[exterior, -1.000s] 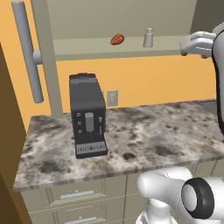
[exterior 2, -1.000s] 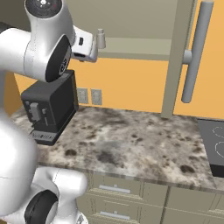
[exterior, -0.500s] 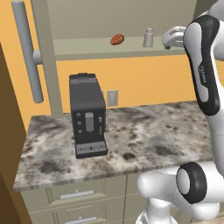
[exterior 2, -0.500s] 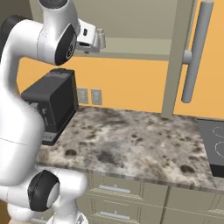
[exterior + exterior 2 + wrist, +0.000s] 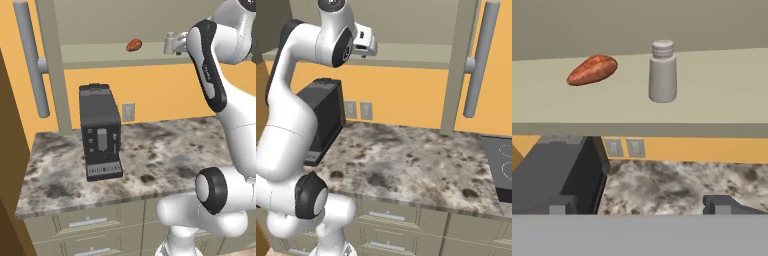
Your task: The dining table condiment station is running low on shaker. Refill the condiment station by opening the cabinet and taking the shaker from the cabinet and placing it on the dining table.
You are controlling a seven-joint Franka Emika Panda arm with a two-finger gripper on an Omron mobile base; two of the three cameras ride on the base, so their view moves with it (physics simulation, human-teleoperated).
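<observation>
The cabinet [image 5: 95, 54] stands open, its bar handle [image 5: 30, 65] swung out to the left. On its shelf stands the shaker [image 5: 662, 72], a small grey cylinder with a paler cap, upright. In the left base view the shaker [image 5: 170, 44] shows just left of my hand. My gripper [image 5: 641, 205] is open and empty, level with the shelf edge, a short way in front of the shaker and below it in the hand view. From the right base view the gripper [image 5: 367, 47] points into the cabinet. The dining table is out of view.
A reddish-brown oval lump [image 5: 592, 70] lies on the shelf left of the shaker. Below, a black coffee machine [image 5: 100, 131] stands on the mottled stone counter [image 5: 160, 150]. The other cabinet door's handle [image 5: 481, 60] hangs at the right, a stovetop [image 5: 501, 167] beyond it.
The arm has swung in toward the shelf, bringing the hand up close beside the shaker. The jaws have stayed open.
</observation>
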